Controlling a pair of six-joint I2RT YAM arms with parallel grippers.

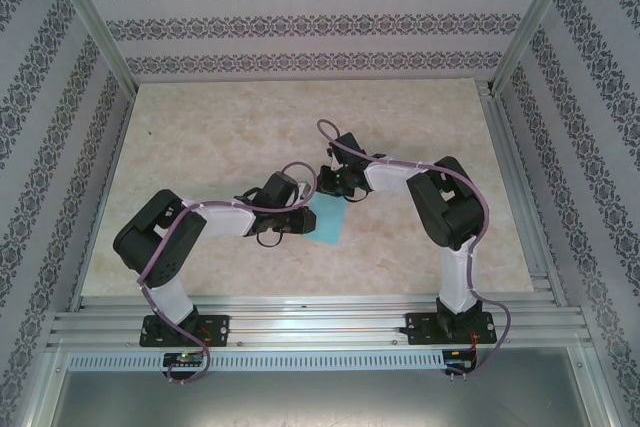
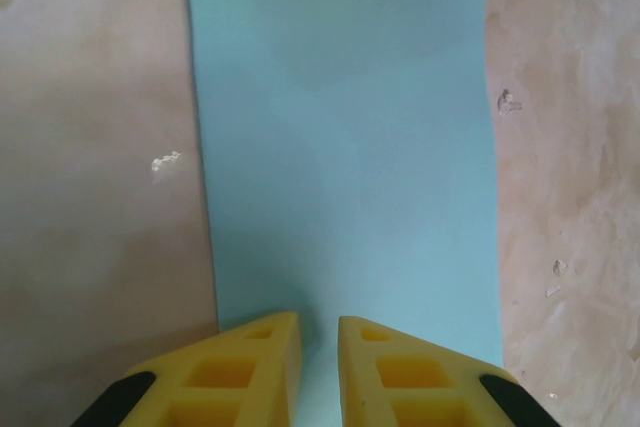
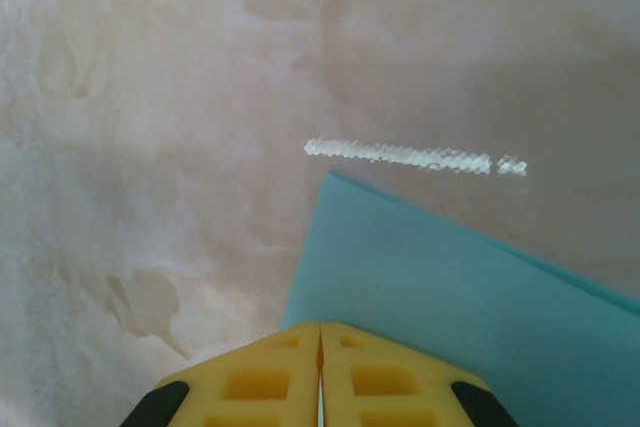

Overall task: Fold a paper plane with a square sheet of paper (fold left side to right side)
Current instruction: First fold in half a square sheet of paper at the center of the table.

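Observation:
The square sheet of paper lies flat on the table between the two arms, light blue and showing as a rectangle longer than it is wide. In the left wrist view the paper runs straight ahead, and my left gripper rests over its near end with the jaws a narrow gap apart and only paper showing through. From above, the left gripper is at the sheet's left edge. My right gripper is shut, tips at the paper's edge near one corner. Seen from above, the right gripper is at the sheet's far end.
The marble-patterned table stretches bare to the left and the back. Metal rails run along the near edge and the right side. Patterned walls stand on three sides. A white glare streak lies on the table beyond the paper.

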